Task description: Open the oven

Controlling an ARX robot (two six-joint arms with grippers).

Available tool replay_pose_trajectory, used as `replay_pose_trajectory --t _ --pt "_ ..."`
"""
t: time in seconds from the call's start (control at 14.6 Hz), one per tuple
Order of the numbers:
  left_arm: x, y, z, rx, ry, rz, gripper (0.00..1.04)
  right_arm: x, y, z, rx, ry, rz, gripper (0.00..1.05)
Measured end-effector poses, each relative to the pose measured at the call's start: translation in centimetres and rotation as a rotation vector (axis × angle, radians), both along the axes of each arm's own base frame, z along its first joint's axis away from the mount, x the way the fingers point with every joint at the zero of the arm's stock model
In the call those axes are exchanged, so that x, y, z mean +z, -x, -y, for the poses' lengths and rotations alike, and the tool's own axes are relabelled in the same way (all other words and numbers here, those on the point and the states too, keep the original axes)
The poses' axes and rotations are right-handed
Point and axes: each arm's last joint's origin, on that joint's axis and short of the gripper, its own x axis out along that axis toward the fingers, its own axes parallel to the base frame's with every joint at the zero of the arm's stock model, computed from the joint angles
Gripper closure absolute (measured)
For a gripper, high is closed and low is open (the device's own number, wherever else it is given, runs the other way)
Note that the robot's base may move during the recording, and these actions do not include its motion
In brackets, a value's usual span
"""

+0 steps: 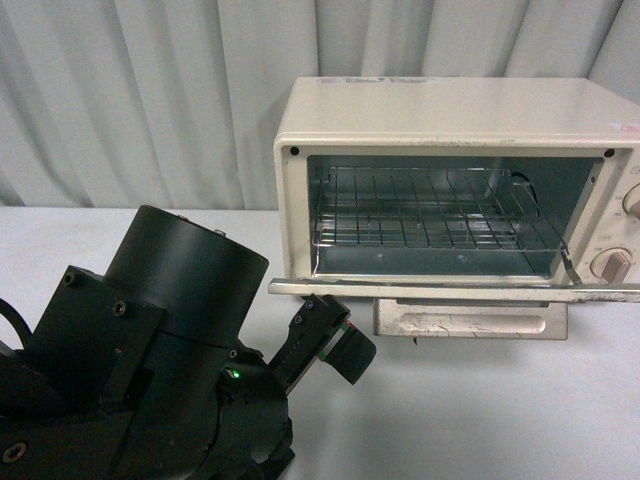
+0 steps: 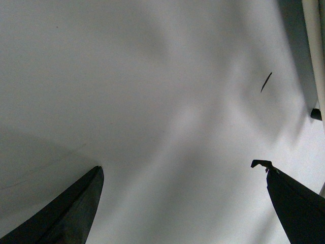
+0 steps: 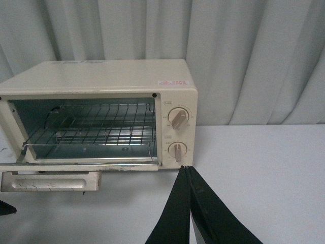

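The cream-white oven [image 1: 450, 110] stands at the right of the white table. Its glass door [image 1: 450, 290] is folded partway down, with the beige bar handle [image 1: 470, 322] at its front edge. The wire rack [image 1: 430, 210] shows inside. My left gripper [image 1: 340, 345] is open and empty, just in front of the door's left end; in the left wrist view [image 2: 179, 165] its fingers stand wide apart over bare table. My right gripper [image 3: 186, 166] is shut and empty, in front of the oven [image 3: 101, 76] below the two knobs [image 3: 177, 151]. It is out of the front view.
Pale pleated curtains [image 1: 150, 90] hang behind the table [image 1: 480, 420]. My left arm's black body [image 1: 150, 350] fills the lower left of the front view. A cream strip [image 2: 316, 51] crosses the edge of the left wrist view.
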Motion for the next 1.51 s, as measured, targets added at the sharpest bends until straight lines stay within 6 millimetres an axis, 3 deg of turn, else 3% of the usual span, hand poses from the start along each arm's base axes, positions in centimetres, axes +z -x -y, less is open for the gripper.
replay_pose_trajectory --t 0.34,0.75,0.82,0.89,1.09,1.37,1.51 --pt "0.0 0.0 0.0 0.000 0.000 0.000 0.07 0.1 0.0 0.0 0.000 0.000 0.006 0.99" --pt "0.0 0.0 0.0 0.004 0.000 0.006 0.07 0.0 0.0 0.0 0.000 0.000 0.006 0.19" --pt "-0.2 0.6 0.2 0.103 -0.066 0.140 0.07 0.0 0.0 0.0 0.000 0.000 0.006 0.05" --pt "-0.2 1.1 -0.2 0.159 -0.110 0.193 0.07 0.0 0.0 0.0 0.000 0.000 0.006 0.07" --pt "2.1 2.6 -2.0 0.079 -0.092 0.265 0.07 0.0 0.0 0.0 0.000 0.000 0.005 0.06" --pt "5.2 6.0 -6.8 -0.102 -0.103 0.320 0.07 0.0 0.0 0.0 0.000 0.000 0.006 0.06" --pt "7.4 6.5 -9.2 -0.062 -0.176 0.377 0.07 0.0 0.0 0.0 0.000 0.000 0.006 0.06"
